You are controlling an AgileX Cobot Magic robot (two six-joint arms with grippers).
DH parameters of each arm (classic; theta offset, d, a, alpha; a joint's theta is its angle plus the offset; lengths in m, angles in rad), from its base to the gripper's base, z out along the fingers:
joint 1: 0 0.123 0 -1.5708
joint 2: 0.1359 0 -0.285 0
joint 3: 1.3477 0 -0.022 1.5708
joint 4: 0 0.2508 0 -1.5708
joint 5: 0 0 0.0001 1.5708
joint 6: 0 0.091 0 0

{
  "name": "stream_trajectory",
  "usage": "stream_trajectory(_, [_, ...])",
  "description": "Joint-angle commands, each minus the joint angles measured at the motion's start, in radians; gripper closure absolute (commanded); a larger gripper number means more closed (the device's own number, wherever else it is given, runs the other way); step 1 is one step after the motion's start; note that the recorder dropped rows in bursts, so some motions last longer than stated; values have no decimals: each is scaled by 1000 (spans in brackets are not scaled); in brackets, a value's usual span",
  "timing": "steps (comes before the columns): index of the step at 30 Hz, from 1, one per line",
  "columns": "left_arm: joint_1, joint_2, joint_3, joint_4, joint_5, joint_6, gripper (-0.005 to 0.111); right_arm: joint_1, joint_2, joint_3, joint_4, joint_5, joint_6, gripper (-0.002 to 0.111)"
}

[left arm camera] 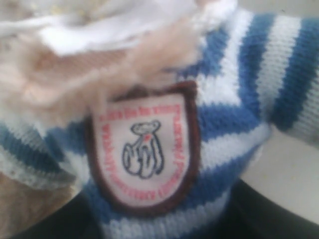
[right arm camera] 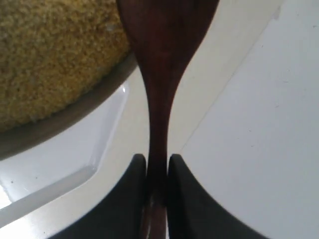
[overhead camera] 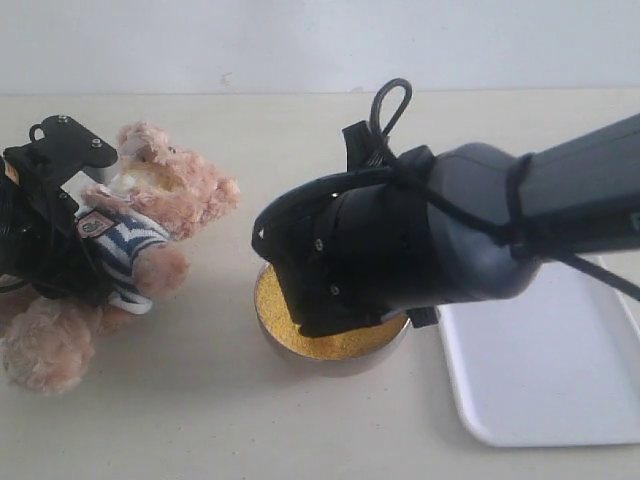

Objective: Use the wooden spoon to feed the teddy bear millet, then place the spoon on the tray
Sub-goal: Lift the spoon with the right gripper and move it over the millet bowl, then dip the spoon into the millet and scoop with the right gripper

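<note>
Right wrist view gives us the clearest reading: the right gripper [right arm camera: 157, 167] has its jaws clamped on the slim handle of the spoon [right arm camera: 162, 74]. The spoon's head sits by the rim of the bowl [right arm camera: 75, 117] and runs out of frame, so we cannot tell whether it carries any millet [right arm camera: 50, 55].

In the exterior view the bear [overhead camera: 160, 190] lies tilted at the bowl's 9 o'clock and the tray [overhead camera: 560, 370] at its 3 o'clock. The left gripper [overhead camera: 70, 250] is pressed against the bear's striped shirt. We cannot tell how its jaws stand.

We judge that the scoop is in hand, with the feeding and the tray yet to come. The narrow handle could twist in the jaws and tip grain onto the table between bowl and bear. The bulky right arm hangs low over the bowl and could knock it. If the left hold is loose, the bear may shift off target.
</note>
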Motion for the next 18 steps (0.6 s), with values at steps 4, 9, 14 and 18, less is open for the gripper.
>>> stream_trajectory(4, [-5, -18, 2, -18, -19, -9, 103, -1, 17, 55, 10, -46, -15, 109])
stream_trajectory(9, [-5, -22, 2, -18, -32, -9, 103, -1, 17, 78, 58, -71, -32, 109])
stream_trajectory(14, [-5, -22, 2, -18, -34, -9, 103, -1, -11, 78, 158, -100, -103, 109])
stream_trajectory(18, [-5, -22, 2, -18, -38, -9, 103, -1, -45, 76, 188, -108, -103, 109])
